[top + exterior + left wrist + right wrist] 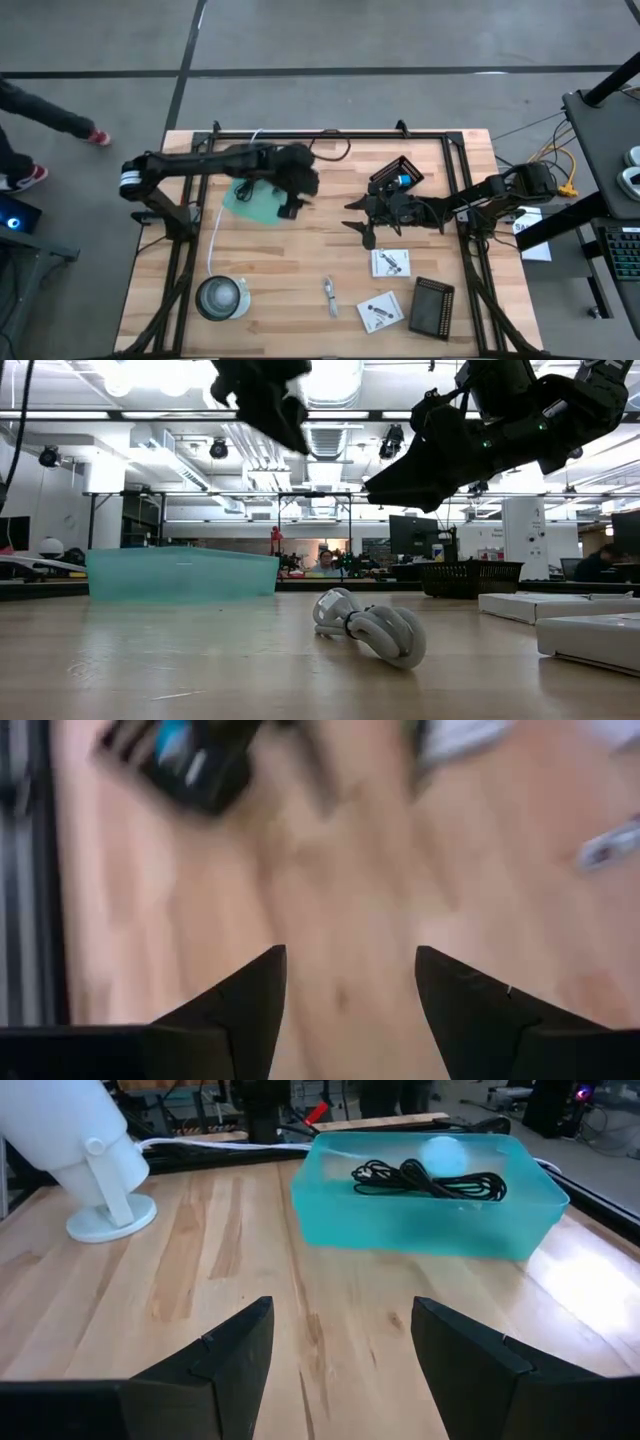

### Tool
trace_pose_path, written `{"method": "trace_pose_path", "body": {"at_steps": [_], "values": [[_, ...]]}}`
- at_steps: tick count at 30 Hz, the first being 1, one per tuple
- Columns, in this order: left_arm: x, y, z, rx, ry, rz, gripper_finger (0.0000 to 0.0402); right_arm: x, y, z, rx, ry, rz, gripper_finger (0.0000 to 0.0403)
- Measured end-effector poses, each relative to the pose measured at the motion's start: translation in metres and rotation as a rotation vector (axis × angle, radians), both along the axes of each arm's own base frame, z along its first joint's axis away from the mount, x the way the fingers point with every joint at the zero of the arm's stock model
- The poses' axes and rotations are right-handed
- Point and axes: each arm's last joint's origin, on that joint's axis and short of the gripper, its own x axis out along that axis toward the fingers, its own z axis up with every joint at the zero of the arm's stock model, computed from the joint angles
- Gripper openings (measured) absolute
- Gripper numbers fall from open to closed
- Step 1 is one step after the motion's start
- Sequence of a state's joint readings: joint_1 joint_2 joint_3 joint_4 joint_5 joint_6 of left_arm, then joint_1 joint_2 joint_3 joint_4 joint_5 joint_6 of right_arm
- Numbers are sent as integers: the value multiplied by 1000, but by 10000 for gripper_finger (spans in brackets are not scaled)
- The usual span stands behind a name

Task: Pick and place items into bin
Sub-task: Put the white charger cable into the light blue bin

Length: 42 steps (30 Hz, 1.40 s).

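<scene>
A black coiled cable (430,1178) lies inside the teal bin (430,1230), which sits on the wooden worktop (300,270). Just beside the bin, the left gripper (290,208) hangs above the worktop, its fingers (240,1000) spread with nothing between them. Farther from the bin, the right gripper (362,222) hovers with its fingers (230,1350) spread and empty too. Well apart from the bin lie two white printed packets (390,262), a silvery piece (330,296), a black grid tray (432,306) and a white cylinder on a round base.

One teal bin (252,203), two white packets (390,263), one white cylinder (220,297)
</scene>
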<state>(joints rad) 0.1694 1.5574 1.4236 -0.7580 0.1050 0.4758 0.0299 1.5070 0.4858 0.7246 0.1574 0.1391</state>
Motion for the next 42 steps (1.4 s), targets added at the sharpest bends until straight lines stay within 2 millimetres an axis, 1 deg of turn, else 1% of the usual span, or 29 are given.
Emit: {"method": "trace_pose_path", "body": {"at_steps": [1, 5, 9, 11, 13, 15, 17, 19, 21, 27, 29, 35, 39, 42], "values": [[0, -7, 1, 2, -32, -53, 205, 0, 0, -1, 6, 7, -2, 224], [1, -35, -8, 16, -77, -255, 205, -1, 0, -4, 55, 35, -19, 224], [3, -59, -27, 88, -66, -434, 205, -3, 1, -6, 88, 45, -26, 224], [2, -68, -37, 94, -42, -479, 205, -3, 2, -7, 89, 51, -25, 224], [6, -76, -43, 107, -75, -510, 205, -3, 3, -8, 89, 60, -20, 224], [5, -83, -53, 102, -52, -533, 205, -4, 5, -8, 87, 62, -14, 224], [11, -91, -60, 107, -79, -556, 205, -4, 5, -8, 85, 63, -11, 224], [12, -98, -74, 101, -53, -577, 205, -4, 5, -8, 84, 63, -12, 224], [20, -106, -83, 106, -92, -595, 205, -4, 5, -9, 81, 65, -11, 224], [36, -121, -116, 100, -54, -631, 205, -4, 5, -9, 69, 76, -7, 224], [43, -125, -123, 99, -52, -640, 205, -4, 5, -9, 56, 80, -2, 224], [54, -128, -148, 81, -12, -652, 205, -4, 5, -10, 51, 84, -1, 224], [58, -132, -160, 44, -15, -684, 205, -4, 5, -9, 51, 82, -1, 224], [60, -134, -164, 15, -18, -706, 205, -4, 5, -9, 51, 82, -1, 224]]}}
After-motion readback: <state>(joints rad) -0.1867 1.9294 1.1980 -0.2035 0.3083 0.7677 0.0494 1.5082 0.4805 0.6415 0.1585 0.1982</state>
